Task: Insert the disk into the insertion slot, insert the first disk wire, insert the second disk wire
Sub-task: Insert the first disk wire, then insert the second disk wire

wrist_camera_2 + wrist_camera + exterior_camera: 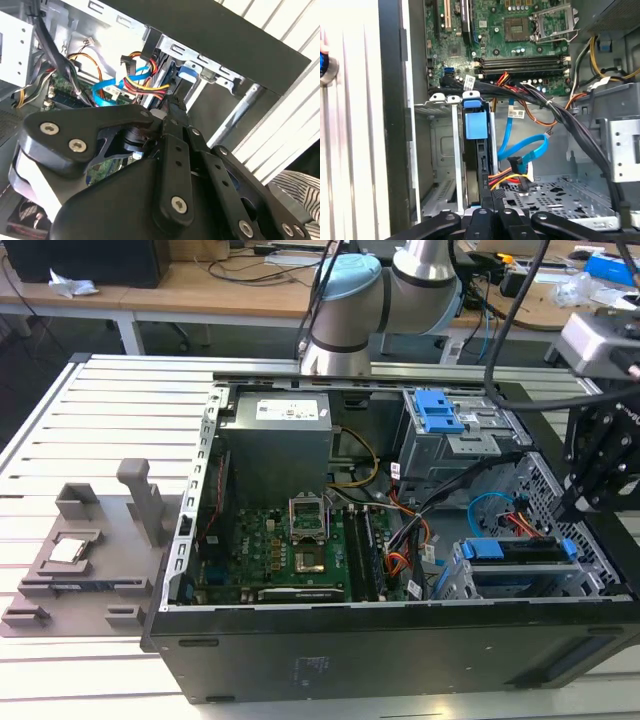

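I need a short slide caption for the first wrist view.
Claw close to the disk sitting in the insertion slot, blue cable beside it.

Can't see most of disk (475,125), sunk in insertion slot (442,165); label hidden. Can't tell if cables (517,167) reach its connectors. Cropped at exterior view's right edge: gripper (572,508). Can make out clutter on back desk (200,285).

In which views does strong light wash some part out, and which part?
Second wrist view: the metal cage glares nearly white. First wrist view: the slatted table beside the computer case is washed out. Exterior view: even light, no strong glare.
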Available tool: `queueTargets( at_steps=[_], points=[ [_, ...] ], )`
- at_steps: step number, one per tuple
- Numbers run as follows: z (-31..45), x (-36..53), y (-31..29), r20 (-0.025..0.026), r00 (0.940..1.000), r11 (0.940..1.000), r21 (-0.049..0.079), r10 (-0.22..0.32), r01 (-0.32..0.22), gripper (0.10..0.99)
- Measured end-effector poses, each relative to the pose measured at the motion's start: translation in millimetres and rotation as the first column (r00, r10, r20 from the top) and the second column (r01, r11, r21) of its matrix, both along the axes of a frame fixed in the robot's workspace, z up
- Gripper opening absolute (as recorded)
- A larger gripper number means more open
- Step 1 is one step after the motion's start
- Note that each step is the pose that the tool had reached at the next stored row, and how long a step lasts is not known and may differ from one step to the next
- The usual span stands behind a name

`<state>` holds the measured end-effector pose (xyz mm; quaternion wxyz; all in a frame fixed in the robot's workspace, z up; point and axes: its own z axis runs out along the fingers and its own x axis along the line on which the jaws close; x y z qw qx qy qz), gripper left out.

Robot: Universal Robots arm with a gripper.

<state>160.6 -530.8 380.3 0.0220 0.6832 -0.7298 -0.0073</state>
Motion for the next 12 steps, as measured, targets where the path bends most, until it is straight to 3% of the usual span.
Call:
queueTargets(
  at_steps=[12],
  points=[
    [1.6, 0.0, 0.0, 0.0, 1.0, 1.0, 0.0, 0.0, 0.0, 0.106]
  ],
)
